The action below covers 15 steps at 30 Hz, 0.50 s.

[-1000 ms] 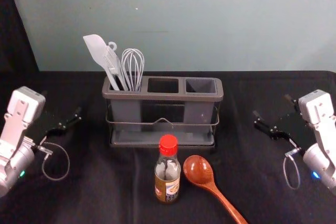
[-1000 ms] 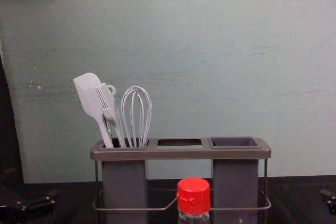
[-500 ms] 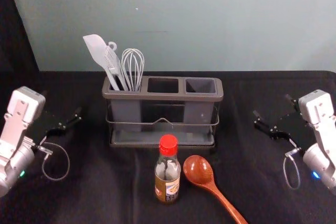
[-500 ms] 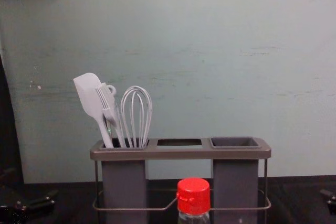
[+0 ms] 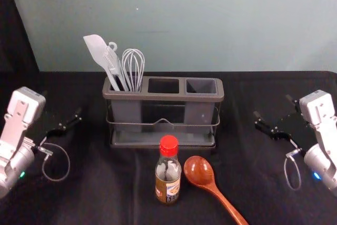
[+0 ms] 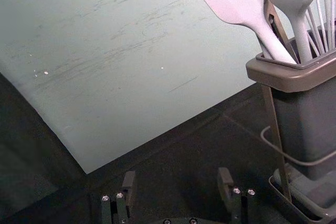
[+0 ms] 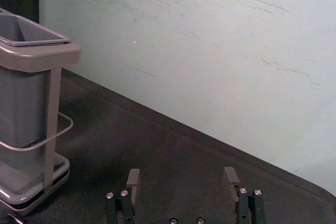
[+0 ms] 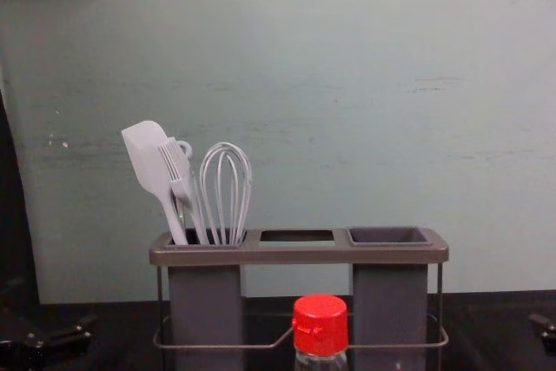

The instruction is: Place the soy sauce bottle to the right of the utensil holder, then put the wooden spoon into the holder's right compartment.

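The soy sauce bottle (image 5: 168, 175), red-capped, stands upright in front of the grey utensil holder (image 5: 163, 97). Just right of the bottle lies the wooden spoon (image 5: 199, 170), bowl toward the holder and handle toward the front. White utensils fill the holder's left compartment; its right compartment (image 5: 201, 86) is empty. Left of the holder, my left gripper (image 5: 61, 104) is open and holds nothing, as the left wrist view of the gripper (image 6: 177, 177) confirms. My right gripper (image 5: 273, 106) is right of the holder, also open and empty; the right wrist view has this gripper (image 7: 182, 174) too.
Black cloth (image 5: 247, 167) covers the table, with bare stretches on both sides of the holder. A pale wall (image 5: 210, 19) rises behind. White utensils (image 8: 181, 184) stick up above the holder's left end.
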Tool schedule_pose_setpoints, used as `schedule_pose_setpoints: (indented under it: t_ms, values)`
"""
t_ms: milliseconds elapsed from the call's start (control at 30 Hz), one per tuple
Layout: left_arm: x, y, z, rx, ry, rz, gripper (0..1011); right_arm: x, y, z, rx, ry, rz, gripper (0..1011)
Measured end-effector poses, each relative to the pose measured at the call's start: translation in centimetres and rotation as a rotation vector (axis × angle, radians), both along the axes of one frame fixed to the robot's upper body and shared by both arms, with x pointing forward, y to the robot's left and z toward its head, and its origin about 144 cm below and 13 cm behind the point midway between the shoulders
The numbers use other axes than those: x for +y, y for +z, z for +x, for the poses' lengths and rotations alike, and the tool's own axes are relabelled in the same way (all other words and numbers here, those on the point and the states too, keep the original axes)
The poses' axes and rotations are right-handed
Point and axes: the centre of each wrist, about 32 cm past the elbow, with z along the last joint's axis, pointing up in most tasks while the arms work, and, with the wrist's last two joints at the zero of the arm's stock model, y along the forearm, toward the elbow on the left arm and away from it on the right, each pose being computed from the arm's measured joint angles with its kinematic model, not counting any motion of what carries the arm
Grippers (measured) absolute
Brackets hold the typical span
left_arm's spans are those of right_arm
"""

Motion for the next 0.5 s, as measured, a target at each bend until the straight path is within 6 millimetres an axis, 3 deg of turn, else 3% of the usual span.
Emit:
schedule_pose_setpoints:
  t_ms: [500]
  values:
    - [0.0,0.0,0.0,0.0,0.0,0.0,1011,0.0,0.0,0.0,0.0,0.0,0.0,1004]
